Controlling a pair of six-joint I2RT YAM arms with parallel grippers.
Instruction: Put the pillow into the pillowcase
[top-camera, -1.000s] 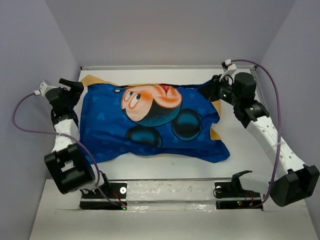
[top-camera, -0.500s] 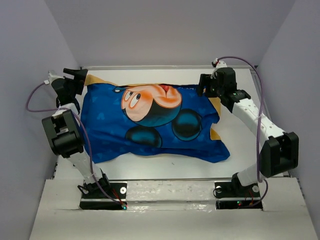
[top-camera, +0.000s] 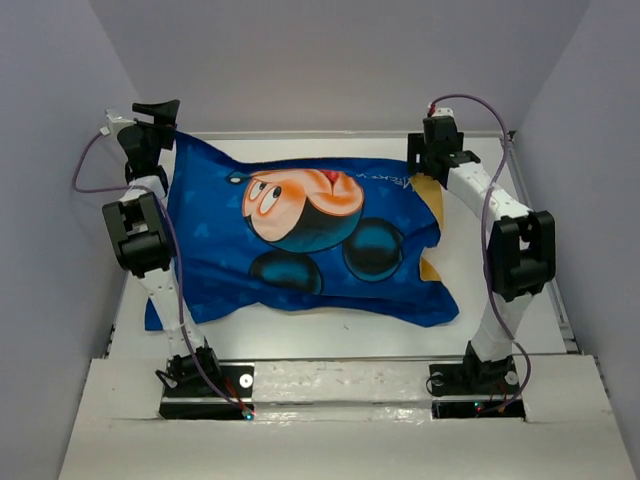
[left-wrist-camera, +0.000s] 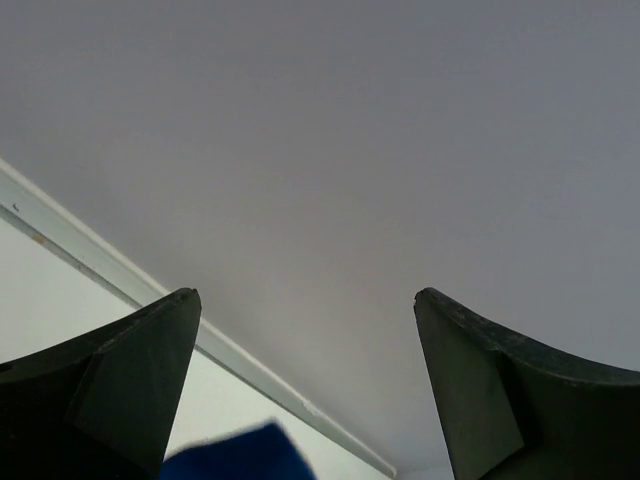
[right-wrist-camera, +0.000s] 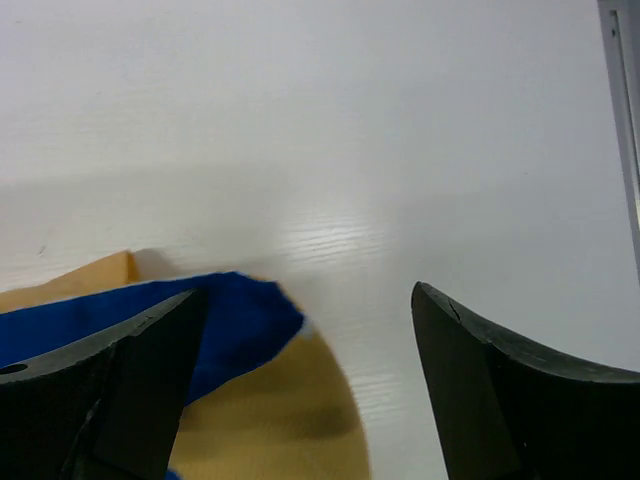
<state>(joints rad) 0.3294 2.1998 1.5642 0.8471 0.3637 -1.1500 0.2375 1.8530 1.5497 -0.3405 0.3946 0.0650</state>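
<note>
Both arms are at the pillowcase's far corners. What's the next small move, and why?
Probably lower the right claw and close it on the blue corner of the pillowcase. In the right wrist view its fingers stand apart, gripping nothing, and that corner lies beside one finger, on the yellow layer. The case looks plump from above, so a corner grip may help straighten it.

Black-and-white arms — purple cables

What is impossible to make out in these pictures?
Pillow: top view, hidden by the pillowcase.
Left wrist view: the pillowcase is cut off by the bottom edge, so contact with the left end effector is unclear.
Right wrist view: a finger of the right end effector covers part of the pillowcase.
</note>
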